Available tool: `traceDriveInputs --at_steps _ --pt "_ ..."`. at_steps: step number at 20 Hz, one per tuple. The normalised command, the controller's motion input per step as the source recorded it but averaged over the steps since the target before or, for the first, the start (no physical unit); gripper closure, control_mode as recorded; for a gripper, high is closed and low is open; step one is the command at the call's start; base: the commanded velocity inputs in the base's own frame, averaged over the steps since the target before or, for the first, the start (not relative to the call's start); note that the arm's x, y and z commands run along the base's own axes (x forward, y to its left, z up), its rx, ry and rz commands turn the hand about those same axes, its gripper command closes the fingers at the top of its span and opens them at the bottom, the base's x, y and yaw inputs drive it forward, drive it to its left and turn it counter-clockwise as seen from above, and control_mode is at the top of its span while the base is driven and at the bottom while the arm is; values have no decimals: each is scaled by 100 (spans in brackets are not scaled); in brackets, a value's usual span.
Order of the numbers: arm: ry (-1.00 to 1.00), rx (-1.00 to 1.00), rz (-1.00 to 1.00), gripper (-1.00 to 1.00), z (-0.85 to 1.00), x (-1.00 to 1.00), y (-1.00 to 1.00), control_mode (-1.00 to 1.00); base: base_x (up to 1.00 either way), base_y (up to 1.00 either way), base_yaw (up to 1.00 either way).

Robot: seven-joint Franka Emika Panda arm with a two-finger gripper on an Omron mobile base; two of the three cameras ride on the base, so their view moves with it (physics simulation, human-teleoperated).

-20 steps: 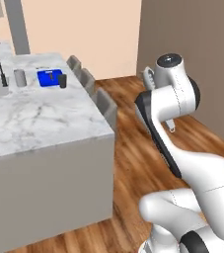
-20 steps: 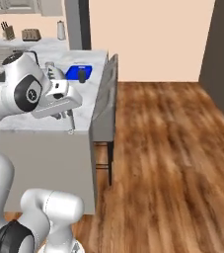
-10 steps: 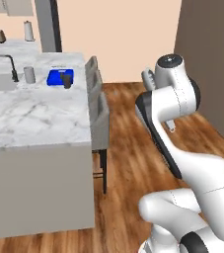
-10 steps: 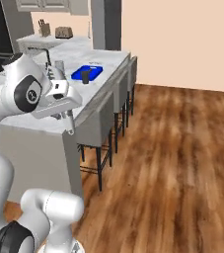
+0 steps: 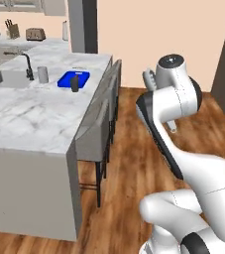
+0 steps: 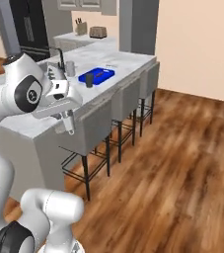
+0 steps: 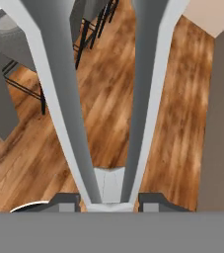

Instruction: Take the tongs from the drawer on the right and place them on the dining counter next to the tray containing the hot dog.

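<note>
White marble dining counter (image 5: 29, 116) at left of frame, wood floor (image 6: 172, 163) at right. Blue tray (image 5: 73, 79) upper left, on counter. Gripper (image 7: 108, 201) clenched on tongs (image 7: 103, 99), mid-frame above floor. No legible writing.

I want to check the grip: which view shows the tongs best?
The hand view: the tongs run up from between the gripper finger tips, both arms plain. The right base view shows a silvery tip hanging below the hand; in the left base view I cannot make them out.
</note>
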Motion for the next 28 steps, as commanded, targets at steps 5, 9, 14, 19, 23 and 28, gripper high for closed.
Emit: traceDriveInputs --at_steps 5,9,14,19,23,28 --pt "0 0 0 100 0 0 0 100 58 -100 45" --pt "0 0 0 100 0 0 0 100 59 -100 45" --pt "0 0 0 100 0 0 0 100 58 -100 46" --pt "0 0 0 100 0 0 0 100 54 -100 46" --pt "0 0 0 100 0 0 0 100 49 -100 46" --pt "0 0 0 100 0 0 0 100 47 -100 46"
